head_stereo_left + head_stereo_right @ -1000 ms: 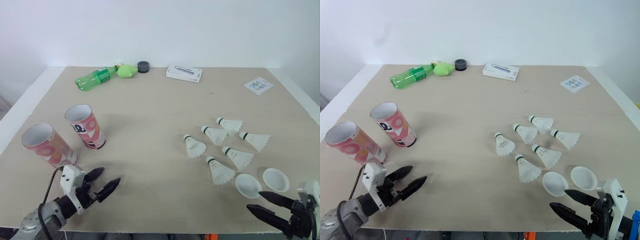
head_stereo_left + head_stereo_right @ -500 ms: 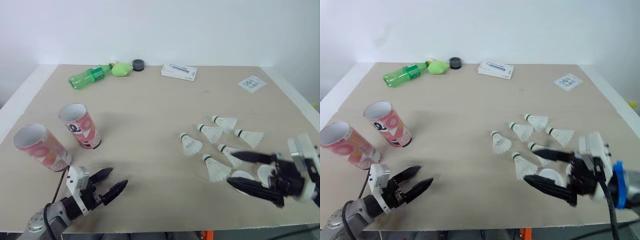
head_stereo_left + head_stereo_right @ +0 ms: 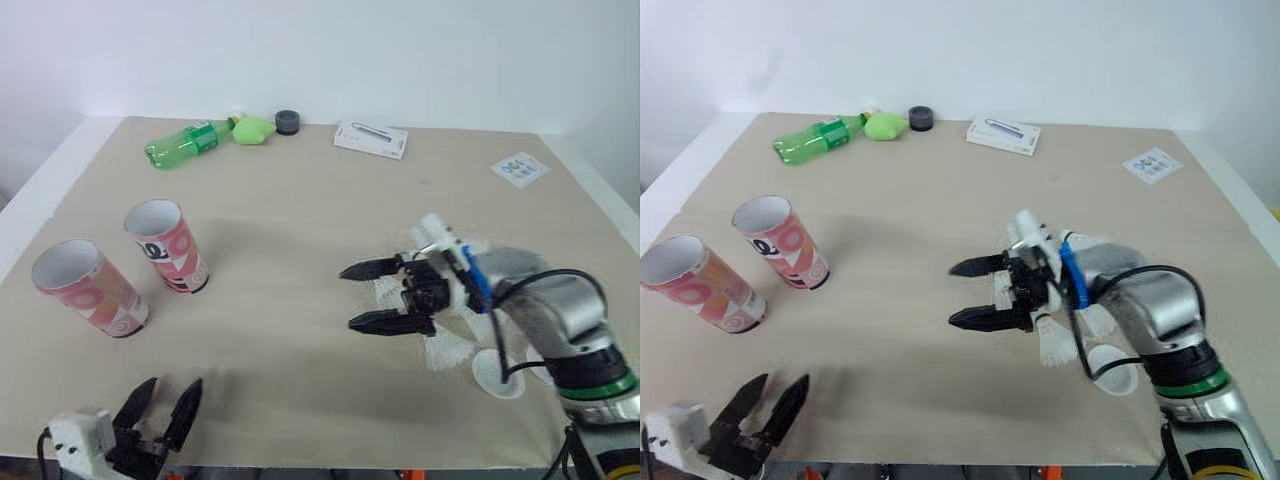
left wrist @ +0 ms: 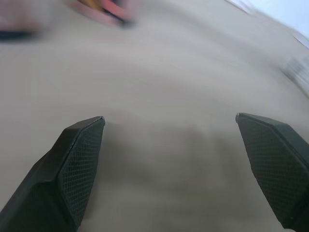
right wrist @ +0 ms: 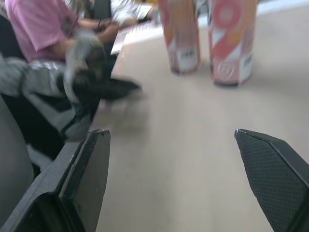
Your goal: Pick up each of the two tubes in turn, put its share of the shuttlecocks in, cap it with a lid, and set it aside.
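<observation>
– On the tan table (image 3: 300, 220), what is taking up the most room?

– The right arm is. It is hanging over the middle of the table, and the right gripper (image 3: 348, 298) is pointing toward the robot's left with its two black fingers spread wide and nothing between them.

– And the two tubes (image 3: 168, 245)?

– They are standing open end up on the left side, close together, well apart from that gripper. Both are looking empty and uncapped, so I am judging the task as barely begun.

– The left gripper (image 3: 172, 385)?

– It is sitting low at the near edge, fingers parted, holding nothing.

– Where are the shuttlecocks (image 3: 1058, 345) lying?

– Under and behind the right forearm, mostly hidden. One white lid (image 3: 497, 372) is showing near the right edge.

– What am I worrying about, then?

– Two things. The forearm and its cable are passing right above the shuttlecocks, so a low sweep could be scattering them. And the tubes are looking light; a wide-open gripper arriving off-centre could be knocking one into its neighbour and toppling both.

– Anything else?

– A green bottle (image 3: 185, 152), a white box (image 3: 371, 140) and a small card (image 3: 520, 169) are lying along the far side, out of the way.
</observation>
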`<act>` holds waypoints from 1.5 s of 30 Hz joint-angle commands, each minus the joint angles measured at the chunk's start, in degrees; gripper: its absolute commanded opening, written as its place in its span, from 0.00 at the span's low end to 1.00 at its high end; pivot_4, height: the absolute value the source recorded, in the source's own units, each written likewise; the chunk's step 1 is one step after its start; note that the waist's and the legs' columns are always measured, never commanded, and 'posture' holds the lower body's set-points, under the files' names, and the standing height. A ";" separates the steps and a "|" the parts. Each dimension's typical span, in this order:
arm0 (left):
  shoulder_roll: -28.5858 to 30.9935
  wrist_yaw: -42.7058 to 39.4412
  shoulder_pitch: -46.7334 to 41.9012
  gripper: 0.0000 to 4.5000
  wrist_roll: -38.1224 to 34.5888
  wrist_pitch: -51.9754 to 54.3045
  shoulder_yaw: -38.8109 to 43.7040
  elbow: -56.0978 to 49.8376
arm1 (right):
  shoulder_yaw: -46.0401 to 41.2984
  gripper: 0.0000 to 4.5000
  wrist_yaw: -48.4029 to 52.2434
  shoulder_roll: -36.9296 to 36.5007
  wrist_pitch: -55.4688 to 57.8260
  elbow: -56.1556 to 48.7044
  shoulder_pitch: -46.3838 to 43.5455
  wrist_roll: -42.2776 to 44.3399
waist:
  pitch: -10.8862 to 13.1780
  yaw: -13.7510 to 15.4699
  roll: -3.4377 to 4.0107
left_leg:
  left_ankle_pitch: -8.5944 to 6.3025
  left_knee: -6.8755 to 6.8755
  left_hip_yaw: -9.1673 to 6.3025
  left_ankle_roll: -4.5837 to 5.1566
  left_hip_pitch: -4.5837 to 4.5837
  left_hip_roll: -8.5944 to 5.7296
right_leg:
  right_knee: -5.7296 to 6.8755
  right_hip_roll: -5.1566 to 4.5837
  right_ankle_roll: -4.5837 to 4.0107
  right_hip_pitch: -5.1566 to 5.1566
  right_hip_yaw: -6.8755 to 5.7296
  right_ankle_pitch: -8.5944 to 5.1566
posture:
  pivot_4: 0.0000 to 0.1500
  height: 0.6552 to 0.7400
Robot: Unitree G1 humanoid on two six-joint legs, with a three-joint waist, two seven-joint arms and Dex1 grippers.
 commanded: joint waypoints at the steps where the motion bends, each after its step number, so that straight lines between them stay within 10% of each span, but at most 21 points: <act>1: -1.35 3.24 1.26 1.00 1.70 -3.24 1.97 -2.05 | 0.14 0.98 1.36 1.72 -4.05 2.80 -1.85 -3.58 | 0.01 -0.04 0.02 | 0.00 0.02 -0.03 0.00 -0.07 -0.01 | 0.02 0.01 -0.05 -0.06 0.00 0.04 | 1.00 0.87; 16: 6.16 15.43 -15.57 1.00 15.06 -4.04 8.85 5.32 | 0.33 0.98 -0.82 4.56 -6.70 -1.55 4.96 -8.61 | 0.04 -0.28 0.08 | 0.04 0.35 -0.55 0.01 -0.12 0.01 | 0.11 0.06 -0.20 0.13 -0.58 0.19 | 1.00 0.87; 45: 13.20 19.56 -42.34 1.00 13.26 7.61 9.81 20.05 | -3.87 0.98 -8.58 4.81 -3.28 -10.25 11.16 -6.26 | 0.05 -0.06 0.14 | 0.39 0.42 -1.16 -0.24 -0.09 0.08 | 0.98 0.36 -0.24 0.08 -0.92 0.26 | 1.00 0.87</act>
